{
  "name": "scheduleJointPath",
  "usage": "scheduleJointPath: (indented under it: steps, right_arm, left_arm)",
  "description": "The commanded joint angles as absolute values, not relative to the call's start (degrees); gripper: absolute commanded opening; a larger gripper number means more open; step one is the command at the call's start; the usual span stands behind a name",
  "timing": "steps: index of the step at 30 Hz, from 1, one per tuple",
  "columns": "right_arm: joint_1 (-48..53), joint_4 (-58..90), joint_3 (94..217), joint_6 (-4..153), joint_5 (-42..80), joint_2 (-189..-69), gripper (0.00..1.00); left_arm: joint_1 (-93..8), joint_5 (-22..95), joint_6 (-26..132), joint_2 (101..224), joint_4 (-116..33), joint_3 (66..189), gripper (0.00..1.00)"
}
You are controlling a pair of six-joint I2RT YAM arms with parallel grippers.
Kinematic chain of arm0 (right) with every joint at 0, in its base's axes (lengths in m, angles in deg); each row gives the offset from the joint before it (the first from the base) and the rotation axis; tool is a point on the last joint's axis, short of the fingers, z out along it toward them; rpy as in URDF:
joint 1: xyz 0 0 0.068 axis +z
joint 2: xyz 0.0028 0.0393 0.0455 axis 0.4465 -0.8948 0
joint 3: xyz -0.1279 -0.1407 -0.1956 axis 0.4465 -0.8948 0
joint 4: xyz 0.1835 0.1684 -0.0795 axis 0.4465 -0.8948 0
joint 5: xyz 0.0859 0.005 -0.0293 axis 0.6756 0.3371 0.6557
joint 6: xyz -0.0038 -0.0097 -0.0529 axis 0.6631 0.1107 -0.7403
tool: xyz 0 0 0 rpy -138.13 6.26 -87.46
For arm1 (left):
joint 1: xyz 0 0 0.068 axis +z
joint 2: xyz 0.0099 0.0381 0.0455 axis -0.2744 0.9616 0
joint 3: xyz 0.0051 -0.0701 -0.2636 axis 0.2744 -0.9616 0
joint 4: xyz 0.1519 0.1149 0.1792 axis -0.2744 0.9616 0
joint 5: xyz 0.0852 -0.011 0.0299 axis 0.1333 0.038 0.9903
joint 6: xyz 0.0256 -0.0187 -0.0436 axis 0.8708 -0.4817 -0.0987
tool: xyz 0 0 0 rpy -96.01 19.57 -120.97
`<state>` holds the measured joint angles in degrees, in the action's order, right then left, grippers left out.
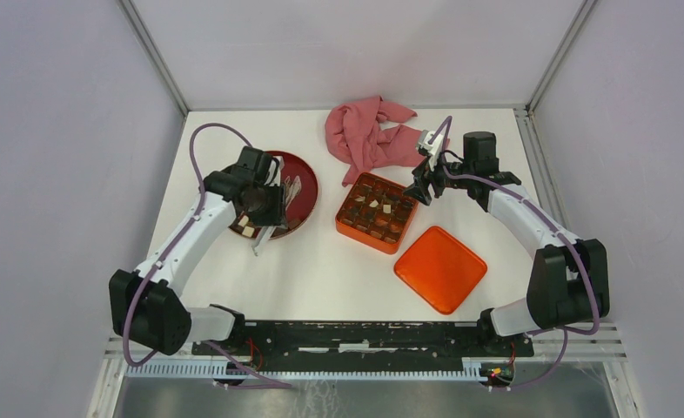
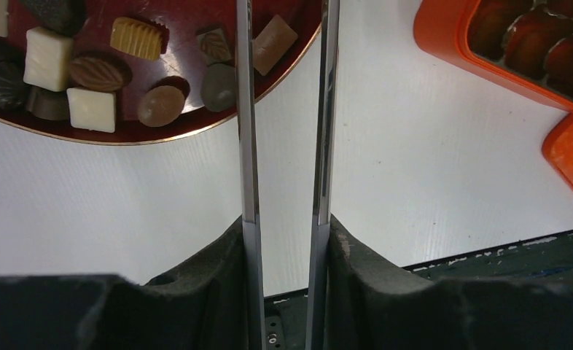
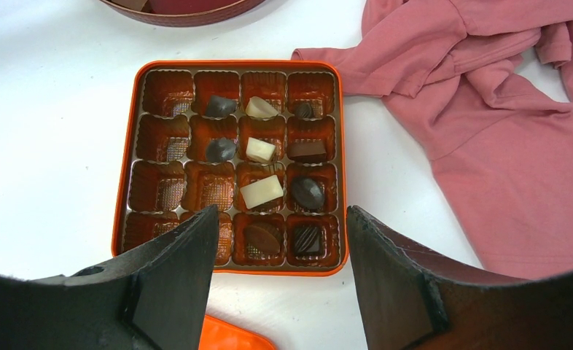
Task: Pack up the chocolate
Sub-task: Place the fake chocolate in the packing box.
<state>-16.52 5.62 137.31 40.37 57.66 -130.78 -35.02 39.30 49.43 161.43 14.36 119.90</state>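
Note:
Several loose chocolate pieces (image 2: 94, 73), brown, cream and tan, lie on the round dark-red plate (image 2: 185, 18). My left gripper (image 2: 285, 226) is shut on metal tongs (image 2: 248, 146). The two blades run up over the plate's edge, and their tips are out of the wrist view. The orange gridded tin (image 3: 232, 64) holds several chocolate pieces (image 3: 262, 191), mostly in its right columns. The left compartments are bare. My right gripper (image 3: 280, 211) hangs open over the tin's near edge with nothing between its fingers. From above, the left gripper (image 1: 262, 205) is over the plate (image 1: 306, 185).
The tin (image 1: 365, 237) sits mid-table. Its orange lid (image 1: 440, 268) lies flat to the front right. A crumpled pink cloth (image 1: 369, 135) lies behind the tin, near the right gripper (image 1: 419, 190). Walls enclose the table on three sides.

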Motion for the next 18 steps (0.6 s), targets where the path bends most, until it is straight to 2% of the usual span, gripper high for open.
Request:
scheduleJointPath:
  steps: [1, 4, 7, 13, 18]
  right_arm:
    - [-16.7, 6.4, 137.9, 39.6, 57.9, -130.9, 0.70]
    - [-16.7, 6.3, 137.9, 39.6, 58.0, -130.8, 0.70]
    - [-16.7, 6.3, 137.8, 39.6, 58.0, -130.8, 0.70]
    - [-16.7, 6.3, 137.9, 39.5, 57.9, -131.1, 0.70]
    - [-16.7, 6.2, 137.9, 39.3, 57.6, -131.2, 0.70]
  left_arm:
    - [-34.9, 44.3, 49.2, 162.2, 13.6, 120.4, 0.02]
    - [-34.9, 47.1, 49.6, 163.1, 13.6, 119.0, 0.02]
    - [-34.9, 45.1, 49.6, 162.8, 12.3, 117.9, 0.02]
    - [-34.9, 37.3, 50.6, 160.5, 11.3, 118.4, 0.02]
    - [-35.8, 26.0, 49.6, 156.8, 7.6, 117.1, 0.02]
